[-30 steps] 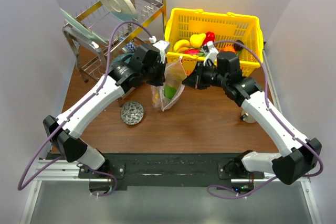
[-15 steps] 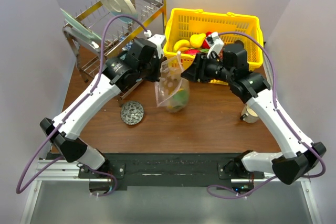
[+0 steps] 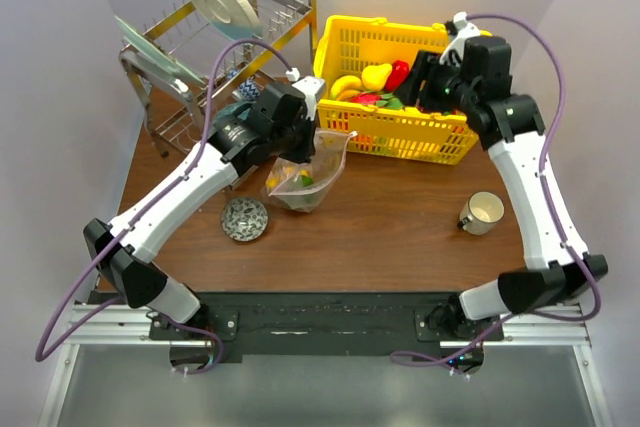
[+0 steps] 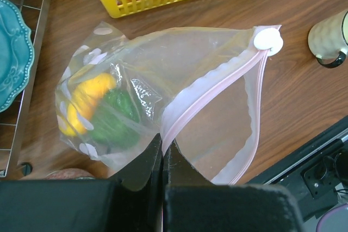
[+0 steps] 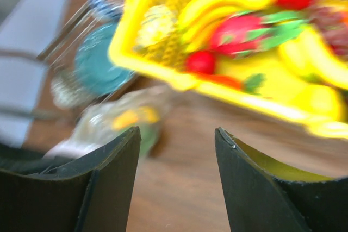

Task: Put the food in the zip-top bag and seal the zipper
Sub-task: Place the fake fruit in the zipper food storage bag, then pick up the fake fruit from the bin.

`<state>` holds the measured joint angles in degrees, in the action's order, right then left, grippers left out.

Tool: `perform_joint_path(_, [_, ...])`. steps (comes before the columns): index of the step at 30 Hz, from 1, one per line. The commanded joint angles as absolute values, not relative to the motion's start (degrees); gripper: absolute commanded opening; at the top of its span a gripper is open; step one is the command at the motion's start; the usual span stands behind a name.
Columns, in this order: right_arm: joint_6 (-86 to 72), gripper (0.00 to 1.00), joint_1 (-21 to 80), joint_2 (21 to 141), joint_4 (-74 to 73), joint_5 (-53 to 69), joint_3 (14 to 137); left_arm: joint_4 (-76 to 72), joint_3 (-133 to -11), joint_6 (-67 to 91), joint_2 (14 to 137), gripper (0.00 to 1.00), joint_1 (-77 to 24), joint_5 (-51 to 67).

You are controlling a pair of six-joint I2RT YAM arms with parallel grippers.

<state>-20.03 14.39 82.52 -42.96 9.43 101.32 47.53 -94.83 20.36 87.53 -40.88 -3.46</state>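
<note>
Step in hand, as judged: fetching another piece of food for the bag.

The zip-top bag (image 4: 163, 74) lay on the table (image 3: 400, 247), left of centre in the top view. A yellow piece (image 4: 87, 99) and a green piece (image 4: 111, 126) sat in its closed end. Its mouth gaped toward the right of the left wrist frame, with the pink zipper (image 4: 217, 82) unsealed and a white slider tab (image 4: 268, 41) at its far end.

To do the step well:
- The left gripper (image 4: 163, 158) should hold the rim up and steady so the mouth does not fold shut.
- The right gripper should pick a small loose piece lying on top in the yellow basket (image 3: 400, 139), not one wedged under others.
- The piece should travel low to the mouth and go deep, clear of the zipper track.

Left arm: reached from the lower left of the top view up to the middle, wrist bent down over the bag. Its fingers were pressed together on the bag's rim, right at the zipper.

Right arm: stretched up the right side to the upper right, with the wrist turned left over the basket. The right gripper (image 5: 176, 134) hung spread and empty. Its own view was blurred, with the food (image 5: 247, 25) heaped beyond the fingers.
</note>
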Motion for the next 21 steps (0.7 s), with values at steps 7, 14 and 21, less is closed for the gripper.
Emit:
perform_joint_path(7, [-14.33, 0.60, 9.76, 105.00, -55.28, -9.93, 119.78, 40.62, -90.27, 20.57, 85.44, 0.00, -40.43, 1.21])
perform_joint_path(14, [-14.59, 0.67, 6.77, 115.21, -57.04, -10.28, 120.94, 39.55, -88.77, 20.13, 84.64, 0.00, -40.34, 4.66])
perform_joint_path(21, [-14.50, 0.73, 4.92, 120.22, -55.11, -8.53, 116.02, 38.94, -88.33, 20.57, 83.14, 0.00, -40.34, 1.76])
